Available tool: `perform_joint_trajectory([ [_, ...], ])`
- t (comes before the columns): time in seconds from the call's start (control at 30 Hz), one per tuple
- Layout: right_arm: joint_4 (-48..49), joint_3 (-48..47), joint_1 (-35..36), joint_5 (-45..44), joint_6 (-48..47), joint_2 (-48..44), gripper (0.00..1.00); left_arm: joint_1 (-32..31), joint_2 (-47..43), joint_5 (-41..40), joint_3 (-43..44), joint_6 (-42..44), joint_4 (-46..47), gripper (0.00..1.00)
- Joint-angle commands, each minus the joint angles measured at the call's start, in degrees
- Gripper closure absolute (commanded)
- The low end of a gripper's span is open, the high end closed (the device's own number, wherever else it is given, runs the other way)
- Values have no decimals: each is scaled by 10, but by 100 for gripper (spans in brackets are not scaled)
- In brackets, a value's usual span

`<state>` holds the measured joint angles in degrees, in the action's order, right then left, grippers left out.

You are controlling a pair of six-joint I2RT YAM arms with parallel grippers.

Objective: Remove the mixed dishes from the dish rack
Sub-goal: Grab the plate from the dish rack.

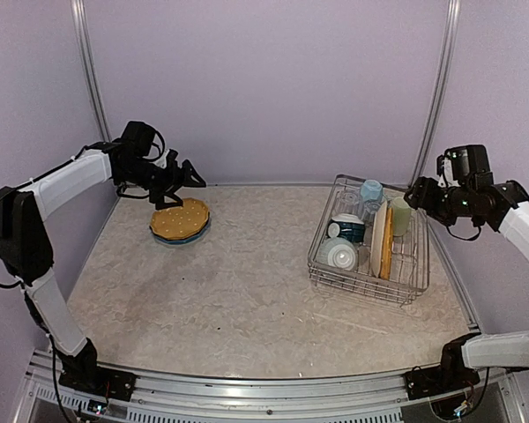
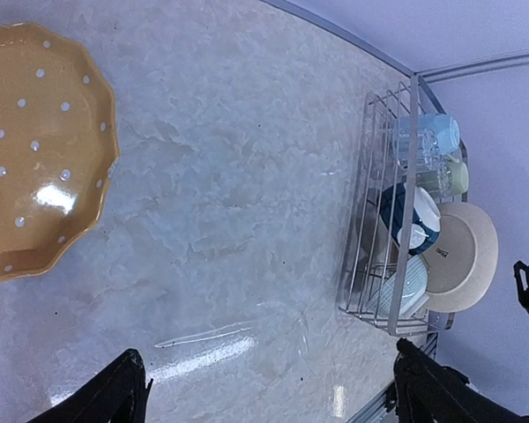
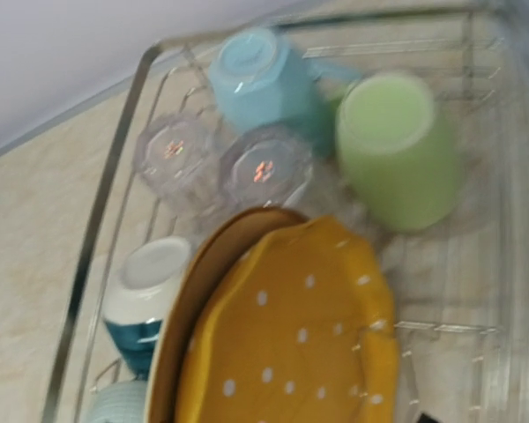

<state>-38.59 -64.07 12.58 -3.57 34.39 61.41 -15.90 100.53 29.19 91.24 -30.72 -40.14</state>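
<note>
Top view, dish rack: a silver wire basket on the right half of the desk, its long axis running from the near edge to the far wall.
Top view, unloaded stack: a yellow dotted plate on a blue one, at the far left of the desk and well apart from the rack.
Top view, left jaws: hover well above the stack's far edge.
Top view, right jaws: hang over the rack's far right corner, just beside the pale green mug. They are too small here to tell their spread.
Left wrist view, left jaws: wide and holding nothing. The dark fingers sit at the bottom corners with only bare desk between them.
Left wrist view, rack: off to the right, with a cream plate on edge inside.
Right wrist view, blurred: looks down into the rack. The green mug is base up at upper right, with the light blue mug beside it. The clear glass tumblers are base up at centre left. The yellow dotted plate stands on edge at lower centre. A teal-and-white bowl sits at the left.
Right wrist view, right jaws: fingers out of frame, so I cannot tell their spread.
Deciding relation: the right arm is much nearer, and the dishes lie directly below its jaws. The yellow plate stands rim up, its long axis along the rack, so a grip would likely have to straddle its thin edge.
</note>
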Motion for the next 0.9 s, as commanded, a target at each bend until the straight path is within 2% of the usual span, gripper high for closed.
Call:
perform_joint_trajectory([
  [0.0,55,32,-49,168,4,17,34,-18,-11,-9,-6,13,1,7],
  [0.4,128,85,-61,210,24,64,39,-50,-15,-32,-5,29,-6,4],
  [0.57,143,92,-61,209,30,78,41,-56,-12,-29,-5,29,-7,4],
  [0.87,153,106,-61,190,37,107,50,-61,-7,-16,-5,27,-9,4],
])
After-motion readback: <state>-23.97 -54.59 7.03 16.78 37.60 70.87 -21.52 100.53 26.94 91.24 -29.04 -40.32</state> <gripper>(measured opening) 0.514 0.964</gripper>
